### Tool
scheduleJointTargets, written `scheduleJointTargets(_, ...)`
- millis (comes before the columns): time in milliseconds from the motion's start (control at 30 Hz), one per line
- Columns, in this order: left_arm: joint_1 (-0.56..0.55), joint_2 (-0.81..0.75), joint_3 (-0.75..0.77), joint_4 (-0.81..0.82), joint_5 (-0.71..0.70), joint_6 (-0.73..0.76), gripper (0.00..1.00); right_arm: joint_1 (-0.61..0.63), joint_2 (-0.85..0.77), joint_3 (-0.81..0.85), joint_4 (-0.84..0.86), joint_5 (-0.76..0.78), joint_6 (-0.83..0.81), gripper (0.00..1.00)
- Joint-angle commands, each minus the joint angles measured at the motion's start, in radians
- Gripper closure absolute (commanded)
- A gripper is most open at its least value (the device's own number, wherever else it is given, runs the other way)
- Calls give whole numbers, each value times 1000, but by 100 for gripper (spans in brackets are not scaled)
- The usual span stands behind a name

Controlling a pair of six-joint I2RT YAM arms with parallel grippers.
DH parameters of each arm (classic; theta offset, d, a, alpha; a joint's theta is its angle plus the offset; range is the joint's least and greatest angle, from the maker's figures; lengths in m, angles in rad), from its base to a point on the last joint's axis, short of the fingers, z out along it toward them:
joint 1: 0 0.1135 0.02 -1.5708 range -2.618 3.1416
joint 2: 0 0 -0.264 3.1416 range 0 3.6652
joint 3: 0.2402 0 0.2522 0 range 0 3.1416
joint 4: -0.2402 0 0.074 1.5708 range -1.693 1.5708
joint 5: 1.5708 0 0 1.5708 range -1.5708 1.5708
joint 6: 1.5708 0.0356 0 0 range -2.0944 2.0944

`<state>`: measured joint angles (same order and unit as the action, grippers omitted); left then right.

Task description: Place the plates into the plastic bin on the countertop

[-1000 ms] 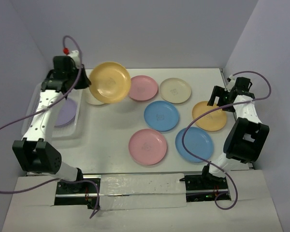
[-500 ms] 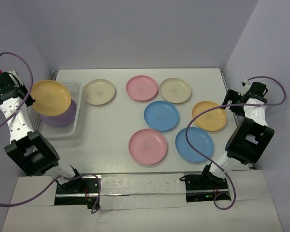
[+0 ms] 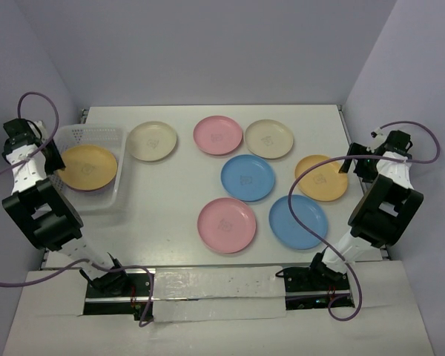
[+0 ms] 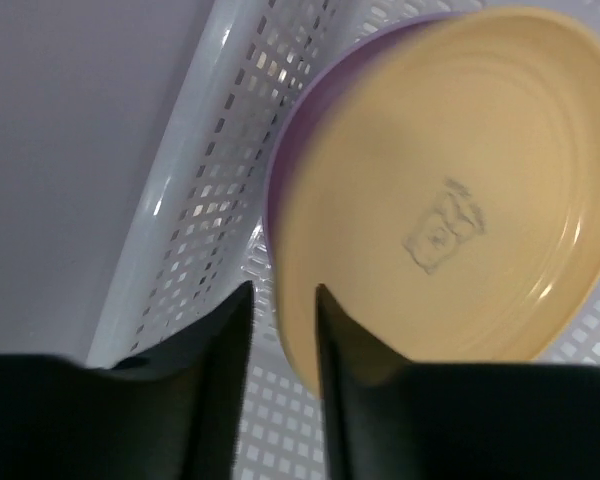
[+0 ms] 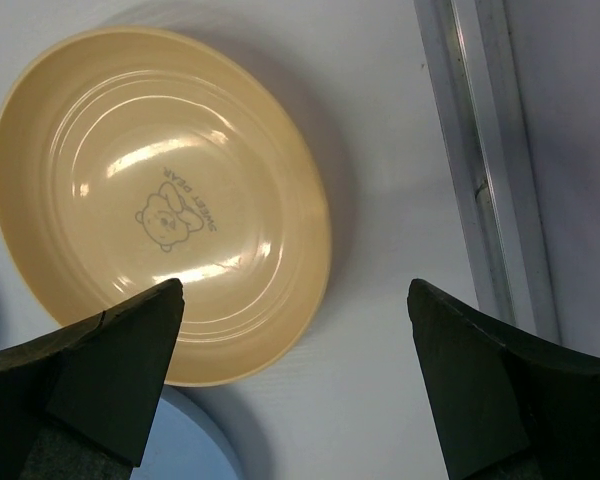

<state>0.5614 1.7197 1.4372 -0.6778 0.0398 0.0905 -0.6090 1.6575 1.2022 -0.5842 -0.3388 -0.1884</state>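
Left end effector (image 4: 282,290) parted — bin (image 4: 200,200) holds yellow plate (image 4: 450,180) atop purple plate (image 4: 280,180).

Plain lilac walls (image 3: 208,52) rise at back and both sides.

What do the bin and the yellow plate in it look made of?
Bin: likely plastic, white, translucent; glossy rim highlights, moulded grid of holes.
Yellow plate: probably hard plastic or melamine, smooth semi-gloss; soft highlights, moulded rings, printed centre mark.
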Motion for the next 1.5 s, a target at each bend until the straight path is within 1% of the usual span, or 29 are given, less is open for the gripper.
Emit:
scheduleJointTargets(0,-11,-25,48,65,40,7,25,-9,24,26,-13,-24,-27,0)
scheduleJointTargets(33,-12,-37,50,70,42,10,20,-9,27,26,-13,-27,-30,0)
scheduleJointTargets(67,-19,-47,54,69,44,16,18,-8,35,27,-12,-31,-33,0)
scheduleJointTargets(167,-42,-90,73,68,47,24,17,-9,59,30,-9,-39,-39,1)
scheduleJointTargets(367,-59,-168,117,45,119,8,17,-9,121,27,18,-53,-54,4)
scheduleJointTargets(467,-64,-190,144,29,153,1,16,-9,159,22,30,-53,-63,7)
scheduleJointTargets(533,-70,-205,159,26,173,-2,13,-8,180,20,43,-54,-65,10)
scheduleJointTargets(667,-90,-219,175,20,173,-2,13,-6,217,15,70,-41,-71,24)
scheduleJointTargets(733,-99,-219,176,20,173,-4,13,-1,232,9,85,-40,-69,36)
scheduleJointTargets(833,-108,-213,178,10,180,-10,13,23,248,-11,108,-38,-66,42)
scheduleJointTargets(900,-114,-209,176,3,183,-18,13,38,252,-18,117,-37,-59,44)
scheduleJointTargets(967,-122,-214,167,6,181,-18,13,54,256,-20,125,-35,-48,52)
scheduleJointTargets(1000,-125,-217,162,9,178,-18,13,61,260,-13,124,-31,-44,59)
scheduleJointTargets(1067,-130,-222,156,12,175,-18,12,64,263,3,121,-28,-34,70)
scheduleJointTargets(1100,-132,-224,151,12,175,-18,12,64,264,9,115,-25,-29,78)
scheduleJointTargets(1133,-134,-227,147,14,174,-18,9,64,262,17,107,-19,-24,86)
scheduleJointTargets(1167,-135,-229,142,17,173,-18,3,64,257,27,100,-10,-19,93)
scheduleJointTargets(1200,-136,-234,140,21,174,-18,1,64,249,32,98,1,-13,98)
scheduleJointTargets(1233,-138,-242,135,25,178,-17,1,63,240,35,94,10,-8,100)
scheduleJointTargets(1300,-142,-253,125,31,185,-17,1,62,210,42,80,7,-3,100)
scheduleJointTargets(1467,-152,-261,137,31,234,-18,1,54,100,92,17,-62,14,100)
